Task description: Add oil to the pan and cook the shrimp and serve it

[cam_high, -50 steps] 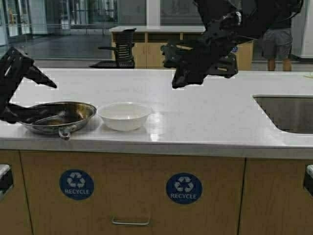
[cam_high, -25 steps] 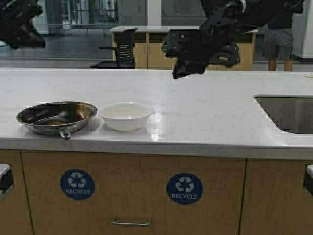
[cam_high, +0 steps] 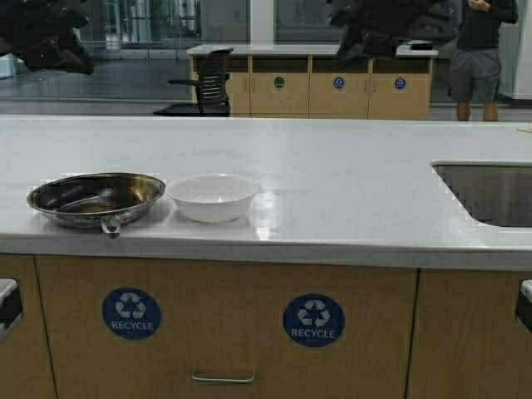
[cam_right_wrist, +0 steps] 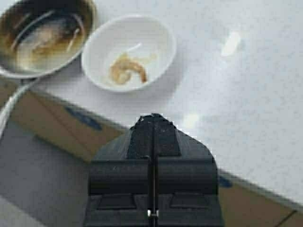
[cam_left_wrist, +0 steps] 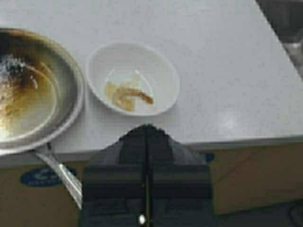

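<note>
The steel pan, browned inside, sits at the counter's left with its long handle toward the front edge. Right beside it stands a small white bowl. The shrimp, a pale tan curled piece, lies in that bowl and also shows in the right wrist view. My left gripper hangs high at the upper left, shut and holding nothing. My right gripper is raised high at the top centre-right, also shut and holding nothing. The oil is out of view.
A sink is sunk into the counter at the right. Beyond the counter are an office chair, a row of cabinets and a standing person. The counter's front edge runs just before the pan and bowl.
The left arm lifted away from the pan to the upper left. The right arm rose from above the counter's middle to the top of the view. Pan and bowl stayed put.
</note>
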